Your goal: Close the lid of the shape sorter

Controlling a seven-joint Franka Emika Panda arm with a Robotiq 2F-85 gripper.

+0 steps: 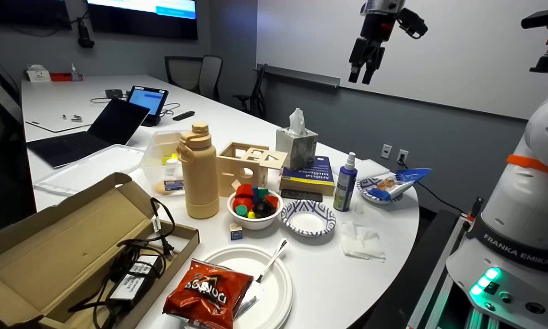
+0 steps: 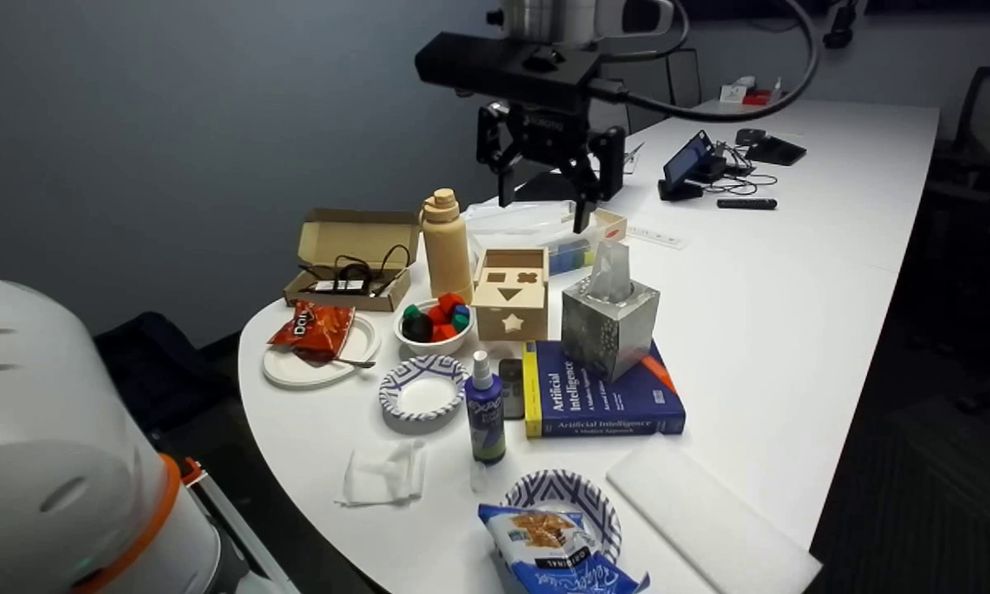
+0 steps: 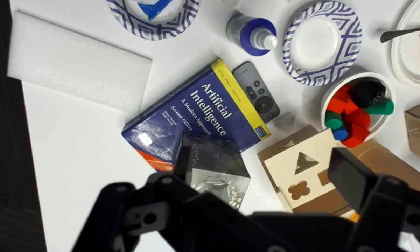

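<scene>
The lid (image 1: 273, 164) is only part-way on: in an exterior view, the top of the sorter (image 1: 232, 168) is covered at its right but left gaping at its left, with the lid poking out past the right edge. So, half done at best; presumably it just needs to be slid across till the gap's gone. The tool (image 2: 544, 208) is spread wide, with nothing held in it. It's held in the upper middle of an exterior view, with the sorter well below on the table (image 2: 759, 346), mid-frame. In the wrist view the sorter is seen at lower right, partly hidden by the tool, so some shifting over will probably be needed.
</scene>
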